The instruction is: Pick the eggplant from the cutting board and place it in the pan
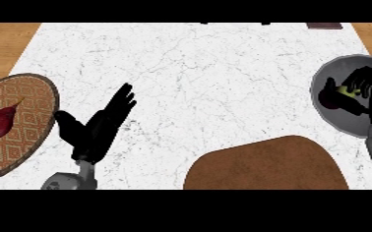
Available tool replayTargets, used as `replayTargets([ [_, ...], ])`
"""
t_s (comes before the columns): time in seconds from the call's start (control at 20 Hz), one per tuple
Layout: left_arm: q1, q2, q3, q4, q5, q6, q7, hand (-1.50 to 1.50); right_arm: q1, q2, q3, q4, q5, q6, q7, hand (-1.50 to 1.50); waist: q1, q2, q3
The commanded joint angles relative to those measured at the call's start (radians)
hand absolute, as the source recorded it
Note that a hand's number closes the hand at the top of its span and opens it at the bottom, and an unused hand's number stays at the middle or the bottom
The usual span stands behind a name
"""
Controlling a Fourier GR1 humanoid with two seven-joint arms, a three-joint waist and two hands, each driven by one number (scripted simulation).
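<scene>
We list first the right hand (359, 82), at the view's right edge and cut off by it, its black fingers curled down over the eggplant (340, 93). We note the eggplant as a dark body with a yellow-green patch, largely hidden by those fingers. It sits within the outline of the pan (340, 123), and we cannot tell whether it touches the pan's floor or hangs just above it. The pan is a round grey vessel with a paler rim, also cut by the right edge. Next inward, at the lower middle, we record the cutting board (265, 164), a brown rounded slab with nothing on it, lying near the pan but apart from it. Well to the left we enter the left hand (98, 128), open, fingers straight and pointing up and to the right, thumb spread to the left, touching nothing, with its grey forearm rising from the lower edge. Beside it, at the left edge, lies a round plate (33, 128) with a woven brown diamond pattern, bearing a dark red item (7, 117) that we cannot identify. All of this rests on the white marbled counter (218, 78). A small dark object (324, 26) sits at the counter's far right corner.
</scene>
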Motion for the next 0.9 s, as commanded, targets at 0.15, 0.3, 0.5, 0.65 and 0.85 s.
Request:
replayTargets([
  [0.15,0.021,-0.021,-0.009,0.008,-0.02,-0.001,-0.006,0.0,-0.239,0.008,-0.15,0.485,-0.067,-0.07,-0.284,1.5,0.009,0.004,0.001],
  [0.3,-0.007,-0.03,-0.007,0.026,-0.017,-0.015,-0.017,0.0,-0.325,-0.059,-0.215,0.63,-0.096,-0.046,-0.38,1.5,0.017,0.009,0.002],
  [0.5,-0.033,-0.034,0.0,-0.003,-0.005,-0.01,0.018,0.0,-0.36,-0.112,-0.254,0.765,-0.104,-0.025,-0.49,1.5,0.03,0.015,0.004],
  [0.65,-0.047,-0.044,-0.028,0.023,-0.025,-0.023,-0.006,0.0,-0.38,-0.134,-0.138,0.867,0.037,-0.033,-0.249,-1.5,0.059,0.029,0.002],
  [0.85,-0.045,-0.034,-0.01,0.031,-0.006,-0.038,0.002,0.0,-0.426,-0.123,-0.128,0.946,0.05,0.033,-0.249,-1.5,0.058,0.027,0.004],
])
